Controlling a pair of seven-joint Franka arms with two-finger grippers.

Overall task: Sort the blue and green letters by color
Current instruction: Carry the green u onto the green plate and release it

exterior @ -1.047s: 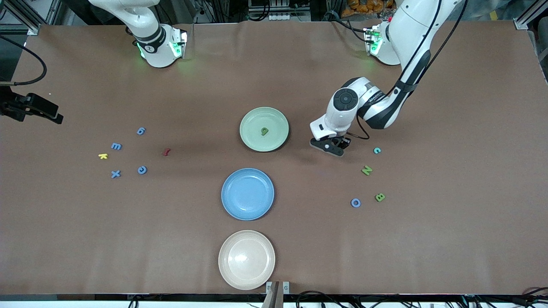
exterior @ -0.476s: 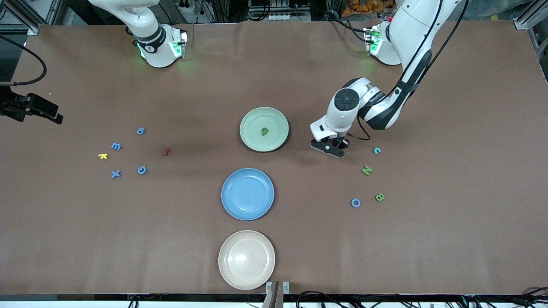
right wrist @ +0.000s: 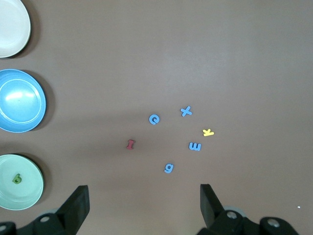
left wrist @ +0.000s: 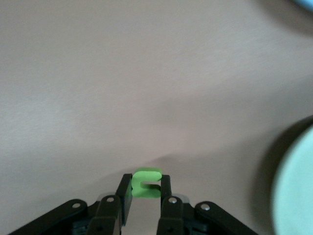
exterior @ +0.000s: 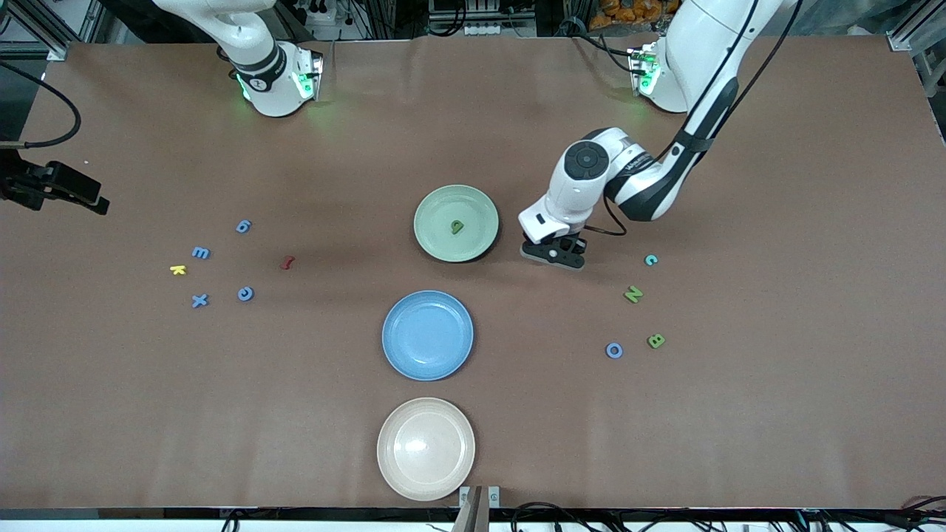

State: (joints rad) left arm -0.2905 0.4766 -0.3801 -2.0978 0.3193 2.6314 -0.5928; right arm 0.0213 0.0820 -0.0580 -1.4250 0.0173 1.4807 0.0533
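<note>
Brown table [exterior: 665, 443]: green letter [left wrist: 145, 183] in left claw [left wrist: 145, 196]

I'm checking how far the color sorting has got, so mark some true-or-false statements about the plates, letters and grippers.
1. The left gripper is shut on a green letter. True.
2. The blue plate holds two blue letters. False: nothing lies on it.
3. The green plate holds one green letter. True: the green letter on the plate.
4. The right gripper grips the red letter. False: it is open, high over the blue letters toward the right arm's end.
5. The cream plate is nearest the front camera. True.
</note>
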